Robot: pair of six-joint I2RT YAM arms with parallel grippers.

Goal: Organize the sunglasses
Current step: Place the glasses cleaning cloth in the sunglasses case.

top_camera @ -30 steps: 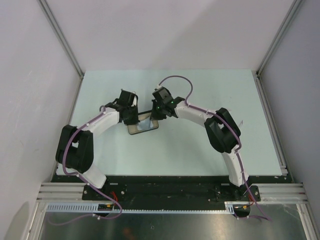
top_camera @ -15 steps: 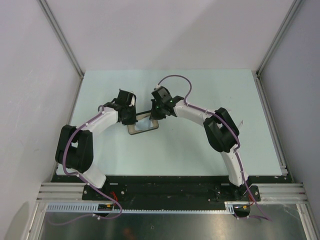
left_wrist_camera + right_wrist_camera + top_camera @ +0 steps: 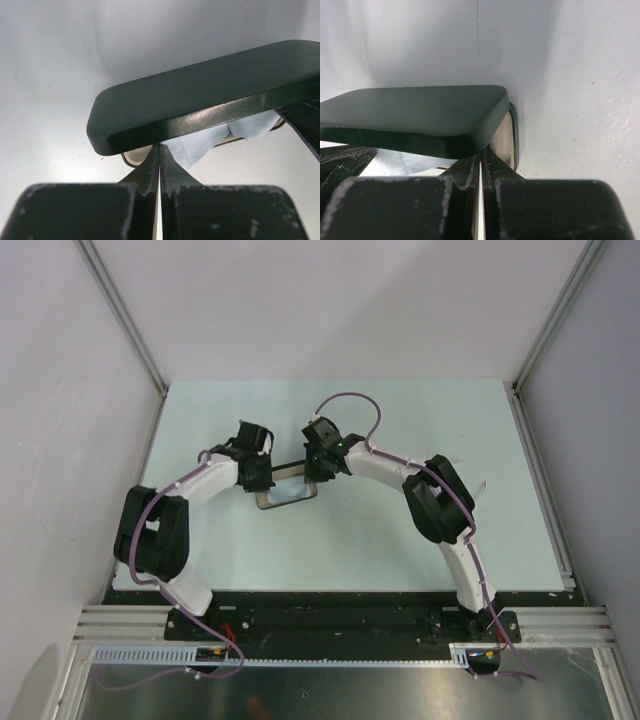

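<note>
1. Left pincer [image 3: 159,150] and right pincer [image 3: 480,157] are sitting clenched, empty, at the case lid [image 3: 210,95].
2. Sunglasses are not showing; probably lying inside, under the cloth [image 3: 200,145].
3. Judged light, fragile: gripping the bridge is advisable.

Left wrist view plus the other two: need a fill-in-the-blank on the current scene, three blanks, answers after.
1. The left claw and the right claw are both ____.
2. The cloth sticking out under the black case lid is light ____.
3. From above, the case sits ____ the two claws.
Missing: shut; blue; between.
</note>
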